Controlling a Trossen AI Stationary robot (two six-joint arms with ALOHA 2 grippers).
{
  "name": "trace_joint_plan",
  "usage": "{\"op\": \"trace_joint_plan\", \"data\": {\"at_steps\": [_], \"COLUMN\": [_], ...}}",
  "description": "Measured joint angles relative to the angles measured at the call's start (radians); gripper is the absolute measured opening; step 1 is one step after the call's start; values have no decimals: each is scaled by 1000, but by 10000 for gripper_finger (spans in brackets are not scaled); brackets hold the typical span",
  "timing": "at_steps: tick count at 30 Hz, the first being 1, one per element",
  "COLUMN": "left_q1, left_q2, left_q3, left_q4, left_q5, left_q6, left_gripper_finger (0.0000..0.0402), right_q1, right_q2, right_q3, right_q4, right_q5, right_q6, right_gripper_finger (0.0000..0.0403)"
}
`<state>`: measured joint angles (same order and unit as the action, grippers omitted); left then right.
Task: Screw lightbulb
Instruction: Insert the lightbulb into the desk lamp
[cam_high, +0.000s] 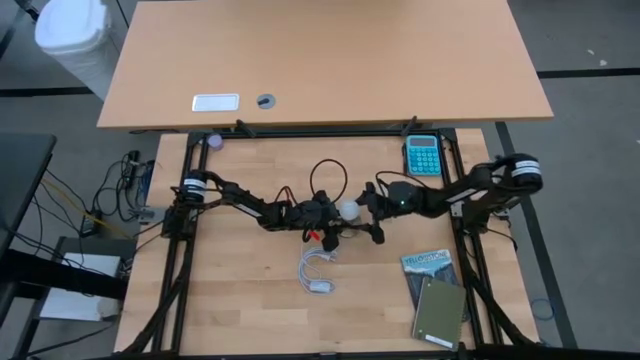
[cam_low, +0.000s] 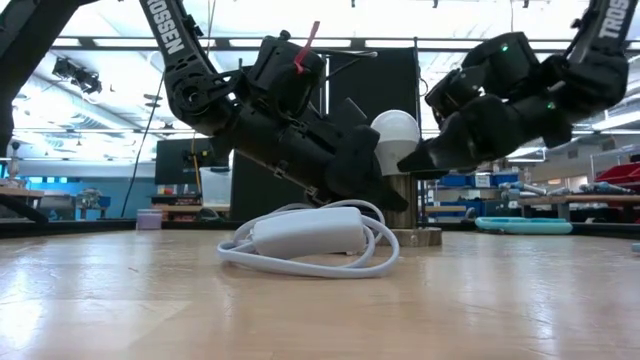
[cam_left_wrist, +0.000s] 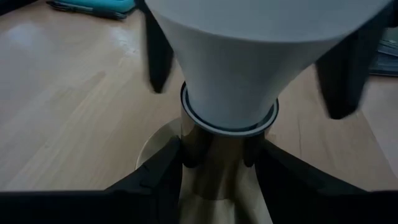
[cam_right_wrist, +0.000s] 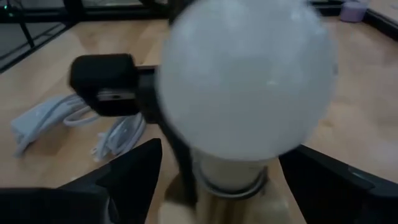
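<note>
The white lightbulb (cam_low: 396, 132) stands upright in a silvery socket (cam_left_wrist: 214, 146) on a round base (cam_low: 418, 237) at mid-table; it also shows in the high view (cam_high: 348, 210). My left gripper (cam_left_wrist: 217, 162) comes from the table's left and is shut on the socket below the bulb. My right gripper (cam_right_wrist: 217, 180) comes from the right and is open, one finger on each side of the bulb's globe (cam_right_wrist: 249, 81). My left gripper pinches the socket's metal barrel (cam_left_wrist: 198, 144) between its two fingers, just under the bulb's collar. The fingers come slanting down from the table's left. The socket stands upright, its base on the table. My right gripper: I cannot tell whether its fingers (cam_left_wrist: 158, 59) touch the bulb.
A coiled white cord with an inline switch (cam_low: 305, 235) lies on the table near the socket, toward the near edge (cam_high: 318, 270). A teal calculator (cam_high: 422, 155) lies at the far right. A booklet (cam_high: 428, 263) and a green notebook (cam_high: 438, 312) lie at the near right.
</note>
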<state>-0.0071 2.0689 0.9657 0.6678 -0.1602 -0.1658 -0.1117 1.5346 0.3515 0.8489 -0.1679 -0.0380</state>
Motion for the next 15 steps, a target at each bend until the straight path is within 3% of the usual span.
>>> {"op": "trace_joint_plan", "data": {"at_steps": [9,15], "left_q1": [0,-1], "left_q2": [0,0], "left_q3": [0,0], "left_q4": [-1,-1], "left_q5": [3,5], "left_q6": [3,4], "left_gripper_finger": [188,188], "right_q1": [-15,-16], "right_q2": [38,38], "right_q3": [1,1], "right_q4": [76,79], "right_q5": [-20,-12], "right_q6": [-13,-14], "right_gripper_finger": [303,264]}}
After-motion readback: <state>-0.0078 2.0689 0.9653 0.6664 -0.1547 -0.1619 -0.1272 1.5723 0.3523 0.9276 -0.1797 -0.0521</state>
